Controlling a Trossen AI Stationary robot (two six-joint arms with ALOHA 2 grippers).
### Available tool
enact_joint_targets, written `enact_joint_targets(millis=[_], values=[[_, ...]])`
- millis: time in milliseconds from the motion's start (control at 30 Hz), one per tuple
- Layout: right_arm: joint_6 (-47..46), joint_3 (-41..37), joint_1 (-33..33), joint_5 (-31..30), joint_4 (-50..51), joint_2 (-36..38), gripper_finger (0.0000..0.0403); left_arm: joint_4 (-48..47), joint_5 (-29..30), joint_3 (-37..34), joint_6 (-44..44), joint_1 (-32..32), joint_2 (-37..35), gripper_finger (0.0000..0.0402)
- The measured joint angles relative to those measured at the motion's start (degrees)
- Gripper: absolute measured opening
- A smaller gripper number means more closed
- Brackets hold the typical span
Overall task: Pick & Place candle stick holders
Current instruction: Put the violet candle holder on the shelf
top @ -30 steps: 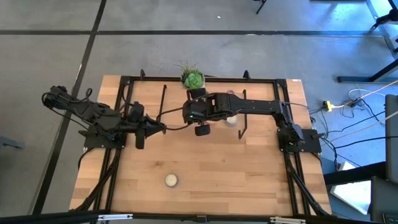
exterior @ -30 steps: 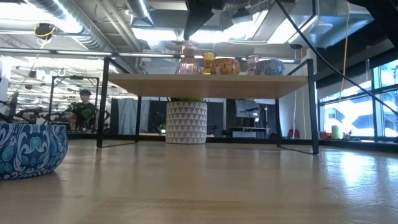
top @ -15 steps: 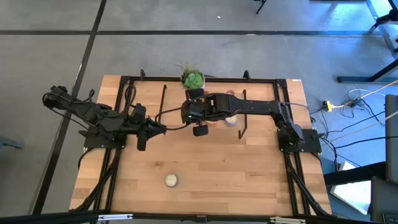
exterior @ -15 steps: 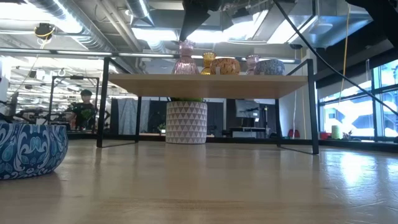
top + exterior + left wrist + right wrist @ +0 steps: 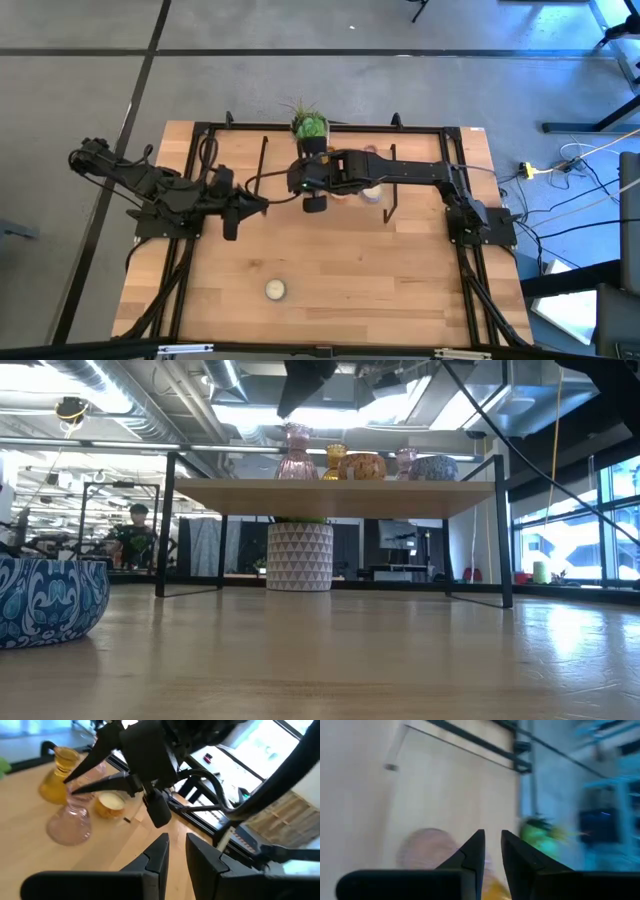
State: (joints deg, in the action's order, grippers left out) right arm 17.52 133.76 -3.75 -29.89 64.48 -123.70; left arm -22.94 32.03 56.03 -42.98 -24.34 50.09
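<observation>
A wooden shelf (image 5: 340, 497) on black legs carries a pinkish-purple glass holder (image 5: 297, 455), an amber one (image 5: 335, 461), a low round one (image 5: 363, 466) and a second pinkish one (image 5: 405, 461). The left wrist view shows the amber (image 5: 59, 782), a pinkish (image 5: 70, 824) and a low round holder (image 5: 111, 805). One cream-white holder (image 5: 275, 290) stands alone on the table near its front edge. My right gripper (image 5: 69, 786) hangs part open above the shelf's left part, also in the low view (image 5: 285, 400), clear of the pinkish holder's top. My left gripper (image 5: 174, 852) waits part open at the table's left (image 5: 258, 205).
A green spiky plant (image 5: 310, 125) in a white patterned pot (image 5: 299, 557) stands behind the shelf at the far edge. A blue patterned bowl (image 5: 435, 467) sits on the shelf's right end, another (image 5: 45, 602) at the low view's left. A black frame (image 5: 200, 140) rings the table.
My right gripper has drawn up and toward the table's left edge, away from the pinkish-purple holder at the shelf's left end. That holder has shifted slightly toward the left and now stands upright on the shelf.
</observation>
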Motion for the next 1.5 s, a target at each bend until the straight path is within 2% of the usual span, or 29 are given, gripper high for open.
enact_joint_targets(millis=[100, 167, 267, 433, 567, 667, 733, 933, 1100, 1267, 1500], values=[[0.29, 1.07, -0.65, -6.28, 0.08, 0.62, 0.0067, 0.12, 2.33, 0.04, 0.44, 0.39, 0.64, 0.0058], [0.24, 1.11, -1.21, -7.33, 0.06, 2.09, 0.0067, 0.20, 2.72, 0.03, 1.99, 1.17, 1.27, 0.0058], [-2.68, 1.18, -1.91, -4.14, 2.48, 4.90, 0.0070, 1.55, 2.37, 0.06, 4.51, 2.72, 2.41, 0.0058], [-16.41, 1.22, -3.14, 5.12, 9.31, 10.76, 0.0074, 3.84, -3.49, 0.04, 5.27, 7.14, 5.57, 0.0058], [-24.99, 1.27, -5.63, 6.01, 17.23, 14.30, 0.0074, 10.20, -10.53, 0.04, 8.57, 10.74, 10.91, 0.0058], [-31.14, 1.27, -8.00, 6.01, 22.96, 15.53, 0.0074, 15.18, -11.58, 0.04, 12.07, 12.11, 15.61, 0.0056], [-35.18, 1.27, -9.73, 6.00, 25.99, 15.71, 0.0074, 16.85, -10.78, 0.04, 12.84, 12.30, 18.67, 0.0049], [-41.11, 0.74, -15.29, 5.53, 25.52, 15.79, 0.0074, 18.86, -4.91, 0.04, 12.28, 12.87, 26.66, 0.0006], [-43.17, -0.05, -17.92, 2.41, 25.56, 15.73, 0.0061, 19.84, 0.59, 0.04, 9.65, 12.83, 30.51, 0.0002], [-39.49, -0.05, -20.63, 1.78, 25.56, 15.80, 0.0009, 21.41, 6.32, 0.04, 7.72, 13.28, 32.45, 0.0002], [-30.30, -0.94, -24.52, 0.51, 25.52, 16.16, 0.0003, 22.83, 7.15, 0.04, 5.83, 15.22, 34.74, 0.0002]])
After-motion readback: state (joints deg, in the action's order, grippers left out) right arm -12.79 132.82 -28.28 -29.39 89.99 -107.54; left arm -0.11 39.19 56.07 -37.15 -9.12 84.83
